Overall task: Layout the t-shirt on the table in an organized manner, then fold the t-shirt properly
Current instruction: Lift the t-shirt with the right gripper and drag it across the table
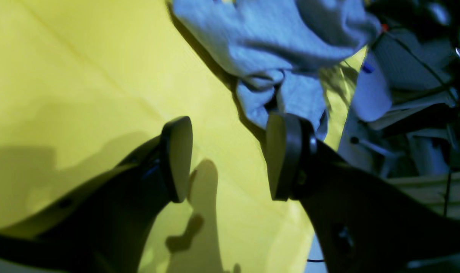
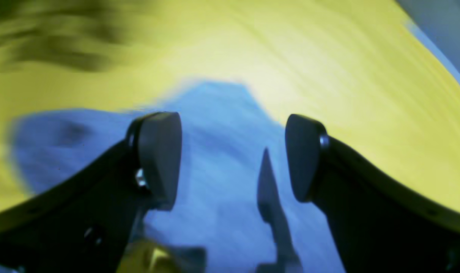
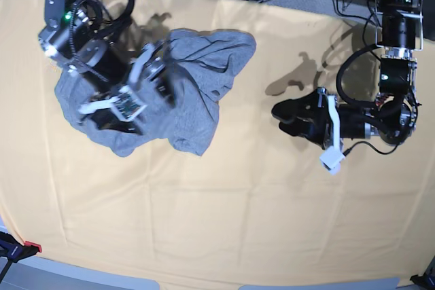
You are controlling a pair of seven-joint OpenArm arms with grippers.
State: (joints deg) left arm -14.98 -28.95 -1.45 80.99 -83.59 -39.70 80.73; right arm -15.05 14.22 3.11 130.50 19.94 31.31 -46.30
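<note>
In the base view the t-shirt (image 3: 194,79) lies crumpled in a grey heap on the left part of the table (image 3: 224,222), toward the far edge. No lettering or collar can be made out among the folds. The right arm hangs directly over the heap and hides its middle; the right gripper (image 3: 158,73) shows only as a smeared dark shape there, so its fingers cannot be read from this angle. The right wrist view is blurred, yet it shows both dark pads (image 2: 159,155) standing wide apart with nothing between them, the grey-blue cloth of the shirt (image 2: 222,151) spread below and the yellow cover around it.

Further right, well apart from the shirt, the left gripper (image 3: 285,119) hovers over bare cloth and casts a shadow beyond it. From above its fingers merge into one dark mass. The left wrist view settles it: the two pads (image 1: 177,159) are parted, nothing between them, with the shirt (image 1: 268,41) bunched just beyond the tips at the top of the frame. The right edge of that view is a dim clutter of cables and frame parts, too dark to sort out.
</note>
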